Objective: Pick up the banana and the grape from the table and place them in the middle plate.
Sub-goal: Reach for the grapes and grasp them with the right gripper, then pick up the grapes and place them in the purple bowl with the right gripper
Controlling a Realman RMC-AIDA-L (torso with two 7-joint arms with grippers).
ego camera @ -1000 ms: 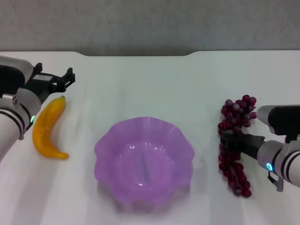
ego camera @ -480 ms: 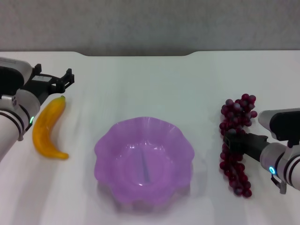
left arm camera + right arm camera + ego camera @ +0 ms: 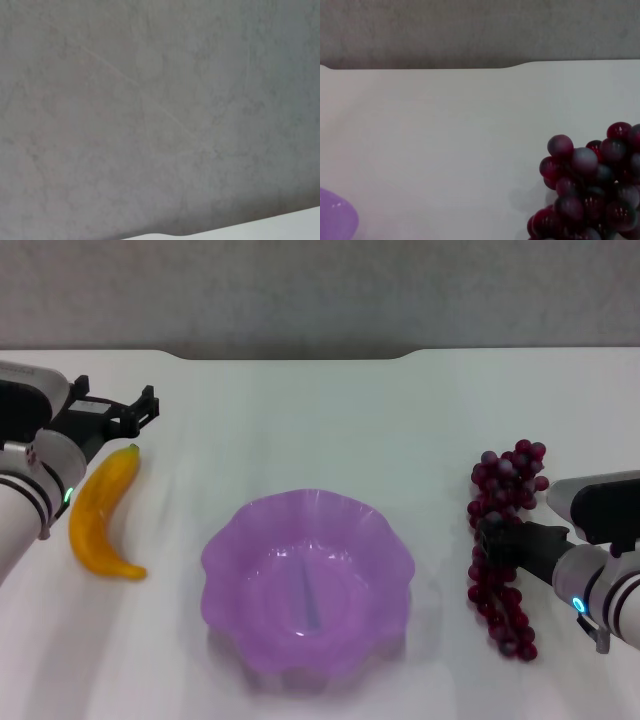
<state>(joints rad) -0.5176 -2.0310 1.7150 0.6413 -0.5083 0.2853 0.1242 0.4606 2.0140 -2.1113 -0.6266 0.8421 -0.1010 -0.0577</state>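
Note:
The banana [image 3: 100, 515] lies on the white table [image 3: 300, 420] at the left, its green tip pointing away from me. My left gripper [image 3: 118, 402] is open and hovers just beyond that tip, not touching it. The grape bunch [image 3: 500, 502] lies on the table at the right and also shows in the right wrist view [image 3: 590, 185]. My right gripper [image 3: 497, 540] is low over the middle of the bunch, against the grapes. The purple scalloped plate [image 3: 225, 550] stands between the two fruits, with nothing in it; its rim shows in the right wrist view [image 3: 335, 220].
The table's dark notched far edge [image 3: 290, 356] runs along a grey wall. The left wrist view shows only that wall [image 3: 150, 110] and a sliver of table.
My right gripper has closed further at the grape bunch. The left arm, banana and plate have not moved.

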